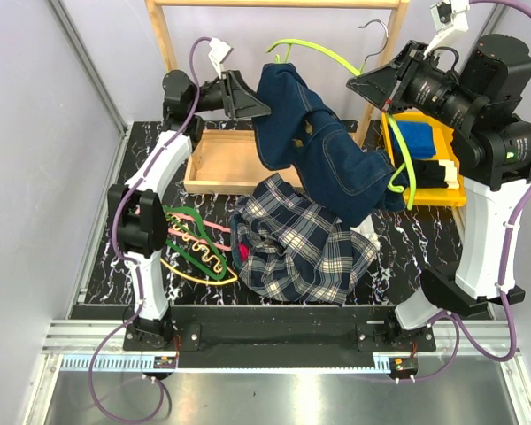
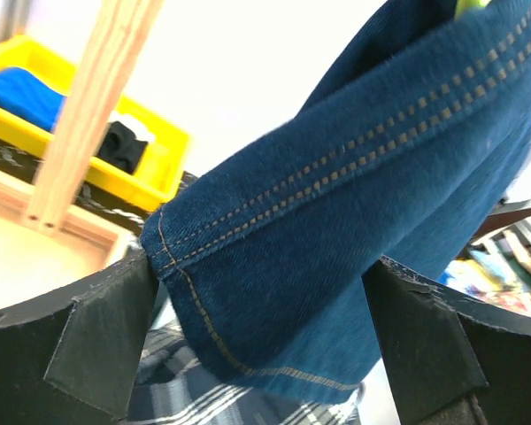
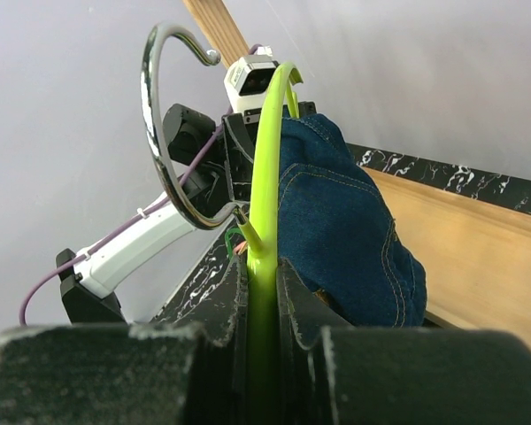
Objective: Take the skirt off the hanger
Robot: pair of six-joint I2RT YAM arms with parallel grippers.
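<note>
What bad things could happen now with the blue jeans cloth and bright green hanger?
The denim garment is draped over the lime-green hanger, so a pull by the left pincer may snag it.
The right pincer grips only the hanger's thin rod; it might twist or slip.
The denim hangs above the plaid skirt and could drop onto it.

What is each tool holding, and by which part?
The left tool is open around the denim garment at a stitched hem fold. The right tool clamps the lime-green hanger on its plastic bar, just below the metal hook.
</note>
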